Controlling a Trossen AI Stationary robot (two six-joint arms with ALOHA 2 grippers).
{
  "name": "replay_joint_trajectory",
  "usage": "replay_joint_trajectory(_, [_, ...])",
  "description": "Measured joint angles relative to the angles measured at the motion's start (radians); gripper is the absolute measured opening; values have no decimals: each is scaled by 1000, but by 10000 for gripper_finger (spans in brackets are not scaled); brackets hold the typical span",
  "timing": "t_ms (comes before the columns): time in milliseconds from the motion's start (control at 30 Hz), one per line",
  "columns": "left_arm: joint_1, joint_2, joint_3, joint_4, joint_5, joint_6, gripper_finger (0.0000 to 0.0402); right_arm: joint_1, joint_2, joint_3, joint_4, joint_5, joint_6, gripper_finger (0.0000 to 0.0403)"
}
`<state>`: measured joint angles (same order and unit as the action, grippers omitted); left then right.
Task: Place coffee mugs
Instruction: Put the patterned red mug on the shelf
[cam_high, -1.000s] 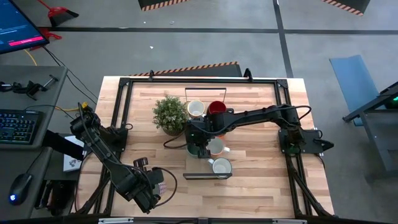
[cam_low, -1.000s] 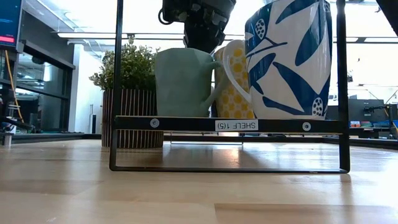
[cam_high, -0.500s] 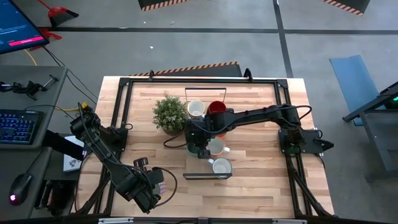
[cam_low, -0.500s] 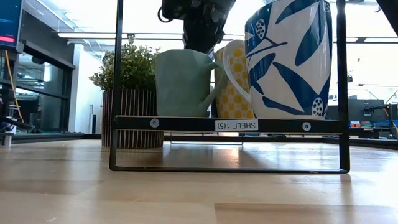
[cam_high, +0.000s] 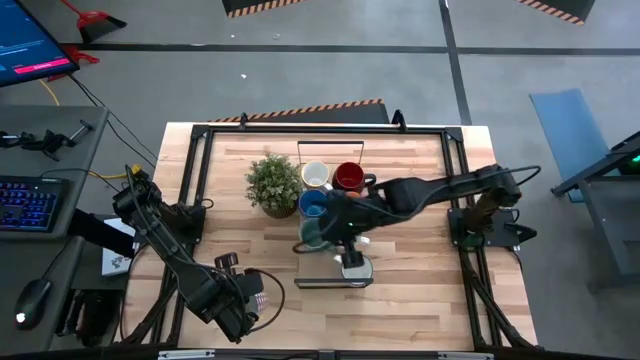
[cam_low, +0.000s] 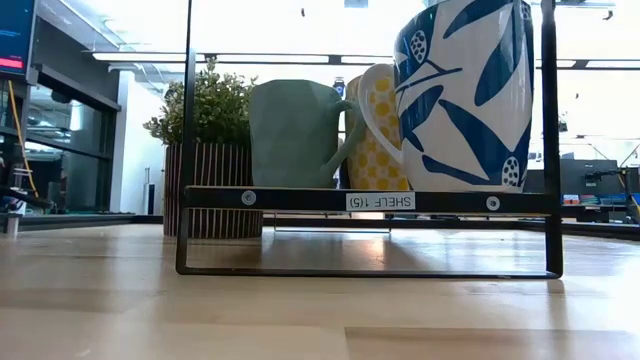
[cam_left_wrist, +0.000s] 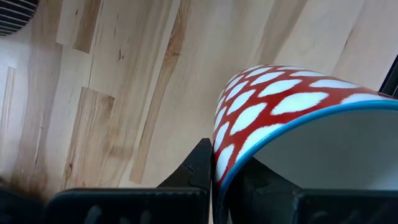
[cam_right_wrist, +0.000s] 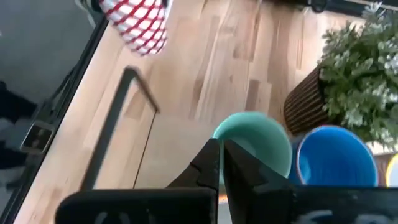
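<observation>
On the black shelf (cam_low: 365, 200) stand a teal green mug (cam_low: 295, 135), a yellow-patterned mug (cam_low: 375, 130) and a white mug with blue leaves (cam_low: 470, 95). From above I also see a white mug (cam_high: 315, 175), a red mug (cam_high: 348, 177) and a blue mug (cam_high: 313, 203) behind the teal one (cam_high: 310, 233). My right gripper (cam_right_wrist: 221, 158) hovers shut and empty above the teal mug (cam_right_wrist: 255, 140). At the table's near left, my left gripper (cam_high: 250, 298) is shut on a red-and-white spotted mug (cam_left_wrist: 280, 118). My left gripper holds the spotted mug by its wall at the blue rim (cam_left_wrist: 233, 171). One finger (cam_left_wrist: 200, 165) is outside the wall and the other (cam_left_wrist: 267, 186) is inside the mug. The fingers come from above, pointing steeply down. The mug's bottom is hidden.
A potted plant (cam_high: 272, 183) stands left of the shelf, close to the blue and white mugs. The shelf's black uprights (cam_low: 187, 130) frame the mugs. Bare wood (cam_high: 410, 290) lies near the table's front right. A black frame (cam_high: 200, 190) rims the table.
My right gripper has risen from above the teal mug and drawn back toward the table's right and near edges, passing out of the low view. It has stayed shut and empty. The blue mug now shows from above. The mugs have not moved.
</observation>
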<state>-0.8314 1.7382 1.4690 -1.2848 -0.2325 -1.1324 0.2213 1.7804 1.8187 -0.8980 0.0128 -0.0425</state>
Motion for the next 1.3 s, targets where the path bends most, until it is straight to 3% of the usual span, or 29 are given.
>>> replay_joint_trajectory(167, [0, 0, 0, -1, -5, 0, 11, 44, -57, -1, -125, 24, 17, 0])
replay_joint_trajectory(267, [0, 0, 0, -1, -10, 0, 11, 75, -105, -12, -199, 114, 65, 0])
replay_joint_trajectory(333, [0, 0, 0, 0, -10, 0, 11, 96, -170, -88, -178, 167, 89, 0])
replay_joint_trajectory(467, [0, 0, 0, 0, -10, 0, 11, 142, -380, -393, 12, 168, 181, 0])
replay_joint_trajectory(633, [0, 0, 0, 0, -9, 8, 11, 212, -662, -783, 411, 99, 226, 0])
replay_joint_trajectory(867, [2, 0, 0, 1, -8, 11, 10, 280, -948, -1165, 762, 138, 247, 0])
replay_joint_trajectory(1067, [44, 0, 0, 0, 39, 55, 7, 284, -1126, -1370, 867, 138, 368, 0])
replay_joint_trajectory(1300, [134, -3, 0, -27, 58, 177, 7, 284, -1240, -1434, 827, 141, 507, 0])
